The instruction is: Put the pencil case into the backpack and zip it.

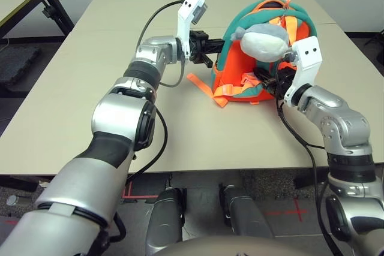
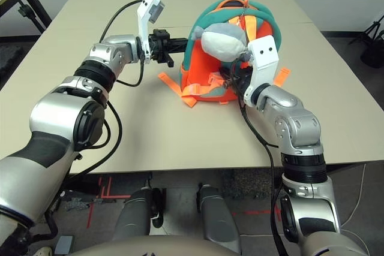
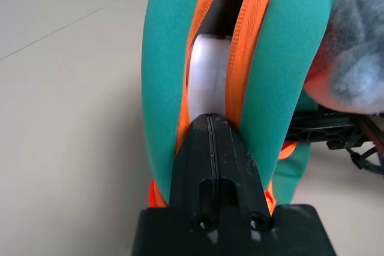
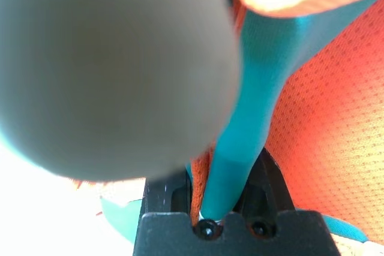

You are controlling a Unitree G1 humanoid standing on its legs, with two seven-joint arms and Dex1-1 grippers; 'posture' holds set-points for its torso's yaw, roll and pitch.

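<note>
Pencil case [image 3: 207, 73]: inside the backpack; only a white rounded sliver shows through the unzipped slot in the left wrist view, the rest hidden by the bag's walls. It cannot be seen from the head views.
Backpack [image 1: 237, 76]: standing upright on the table [image 1: 78, 106] a little right of centre, its orange strap side facing the robot, teal rim [image 3: 165, 70] arching over the top. The zip opening on its left flank is still parted.
Plush toy [image 1: 264, 41]: grey-white, hanging against the front of the bag; it covers part of the straps and, in the right wrist view, fills most of the frame as a blur.
Left gripper [image 3: 211, 125]: at the bag's left edge, fingers pressed flat together with their tip wedged between the two orange zip tapes. Whether a zip pull sits between them is hard to say, probably not visible.
Right gripper [image 4: 231, 199]: at the bag's near right side, just below the toy in the head views; fingers narrowed onto a fold of teal trim [image 4: 240, 148] that runs down between them.
Loose strap [image 1: 201, 85]: orange webbing trailing onto the table toward the robot.
Edges and room: bare tabletop stretches left of the bag and toward the near edge; the far edge lies well behind the bag; the table's right edge is closer.
</note>
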